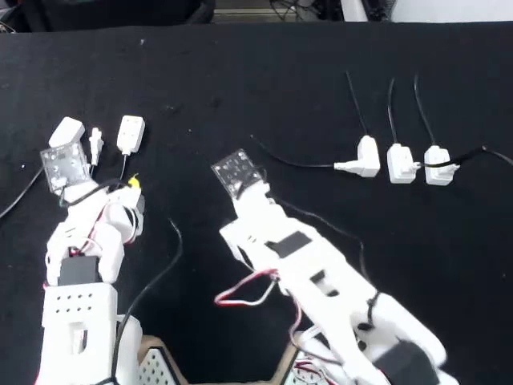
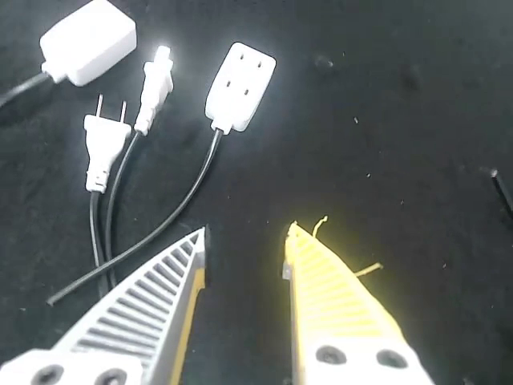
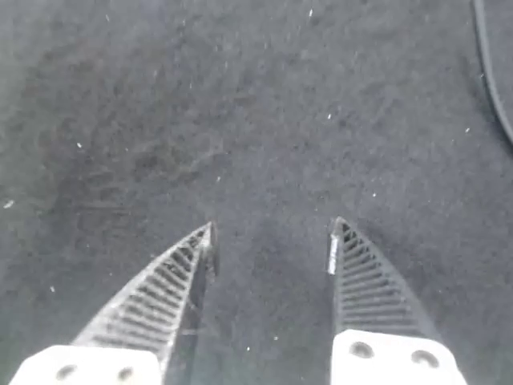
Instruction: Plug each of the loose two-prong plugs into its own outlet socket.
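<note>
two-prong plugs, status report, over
Left gripper open, empty, short of the two-prong plug. Right gripper open over black cloth. Plug loose beside outlet socket, not inserted. Black cords trail near gripper.

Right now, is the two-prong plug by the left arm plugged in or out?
Out. The plug lies with bare prongs, apart from the outlet socket.

We note: matt black cloth (image 3: 256,120), lint-flecked, fuzzy; outlet socket (image 2: 240,87) glossy white plastic; plug (image 2: 104,148) same, prongs (image 2: 123,111) bare metal; left gripper (image 2: 244,241) fingers (image 2: 329,297) ribbed plastic.
</note>
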